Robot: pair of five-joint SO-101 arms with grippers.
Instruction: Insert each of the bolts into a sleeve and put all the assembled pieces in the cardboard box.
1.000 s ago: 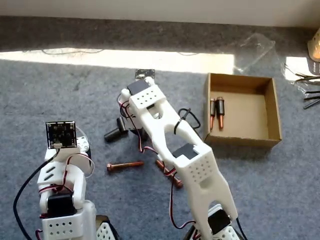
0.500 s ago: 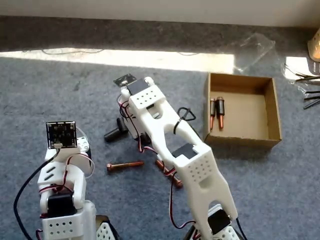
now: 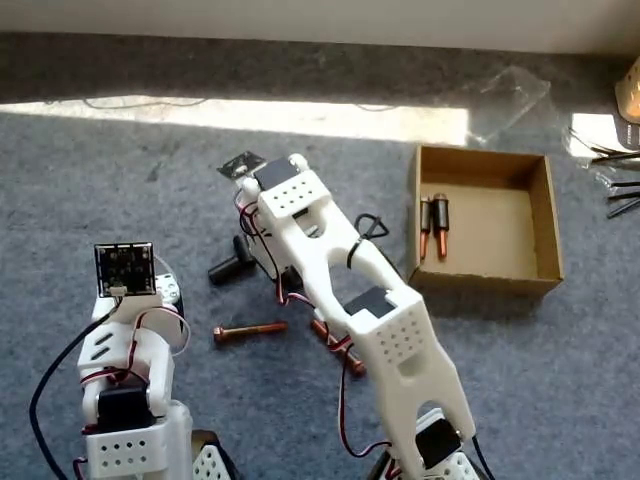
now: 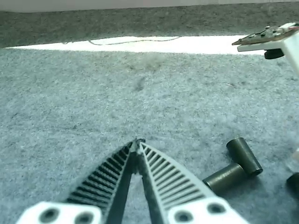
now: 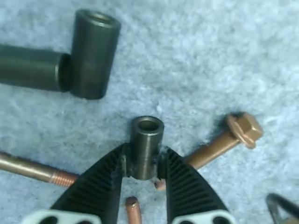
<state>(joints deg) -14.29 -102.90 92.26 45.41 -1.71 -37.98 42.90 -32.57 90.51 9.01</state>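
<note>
Right wrist view is showing the right gripper [image 5: 143, 163] closing its fingers narrowly around a dark sleeve [image 5: 146, 144], which is sitting between the tips with its open end pointing away from the wrist, just above the grey carpet [image 5: 196, 56]. A hex-headed bolt [image 5: 224, 140] is lying just beside that sleeve, another bolt [image 5: 32, 170] is pointing its threaded end toward the opposite finger, and two loose sleeves [image 5: 93, 53] are lying end against side in an L farther out. Left wrist view is showing the left gripper [image 4: 137, 145] hanging over bare carpet with its toothed fingers pressed together at the tips and holding nothing, near the L of sleeves. High view is showing the cardboard box [image 3: 485, 283] sitting well apart from both grippers, with two assembled pieces [image 3: 432, 228] lying side by side inside it near the wall closest to the right arm [image 3: 340, 280].
</note>
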